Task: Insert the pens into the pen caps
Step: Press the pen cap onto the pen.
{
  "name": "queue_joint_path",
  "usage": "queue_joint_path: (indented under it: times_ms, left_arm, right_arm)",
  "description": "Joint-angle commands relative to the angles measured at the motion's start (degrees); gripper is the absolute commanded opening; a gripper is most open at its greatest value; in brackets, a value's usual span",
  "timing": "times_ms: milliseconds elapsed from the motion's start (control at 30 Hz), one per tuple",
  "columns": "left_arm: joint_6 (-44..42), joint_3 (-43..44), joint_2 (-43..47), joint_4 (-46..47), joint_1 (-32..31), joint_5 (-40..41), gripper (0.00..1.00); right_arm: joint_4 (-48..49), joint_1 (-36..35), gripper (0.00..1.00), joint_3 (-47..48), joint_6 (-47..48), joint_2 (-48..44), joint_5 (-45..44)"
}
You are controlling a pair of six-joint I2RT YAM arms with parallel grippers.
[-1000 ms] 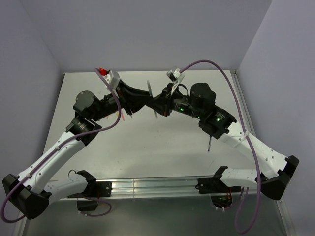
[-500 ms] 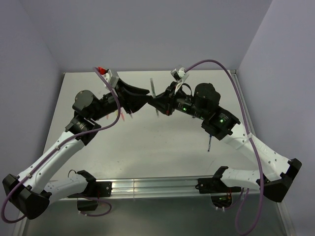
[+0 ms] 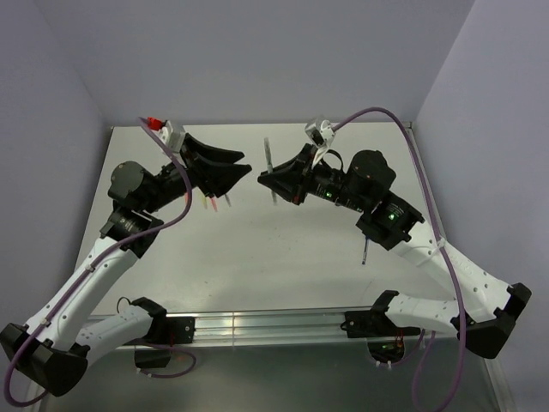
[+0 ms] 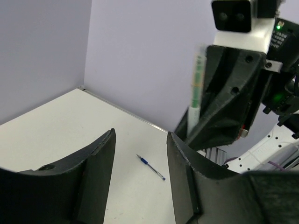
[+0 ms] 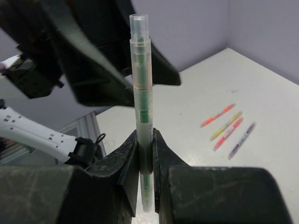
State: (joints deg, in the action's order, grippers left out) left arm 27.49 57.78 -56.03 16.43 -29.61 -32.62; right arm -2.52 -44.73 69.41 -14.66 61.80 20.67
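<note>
The bench (image 3: 283, 249) lies well below both raised arms — capping seems meant for mid-air, where the claws can face each other. The left claw (image 4: 140, 140) is released and empty, jaws apart, pointing at the right claw (image 5: 145, 137), which is clenched on the green-clear pen (image 5: 141, 93), held upright. A clear cap (image 5: 139, 22) appears seated on top. Other pens (image 5: 227, 126) wait on the bench — the blue pen (image 4: 151, 167) well apart.
</note>
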Motion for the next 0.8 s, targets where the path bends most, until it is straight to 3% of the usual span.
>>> queue_joint_path:
  times_ms: [0, 200, 500, 767]
  left_arm:
    - [3.01, 1.28, 1.71, 5.27, 2.09, -2.01, 0.53]
    - [11.42, 2.69, 0.49, 16.67, 6.21, -9.11, 0.59]
    - [24.09, 4.09, -4.70, 33.22, 8.69, -20.27, 0.66]
    - [25.16, 6.11, -8.65, 34.99, 7.29, -24.77, 0.67]
  right_arm:
    - [5.77, 0.17, 0.00, -2.42, 1.30, -2.38, 7.61]
    - [7.36, 0.17, 0.00, -5.60, 1.64, -3.79, 15.96]
    - [7.36, 0.17, 0.00, -6.48, 2.44, -4.06, 18.62]
    - [6.13, 0.08, 0.00, -5.69, 2.88, -3.00, 18.89]
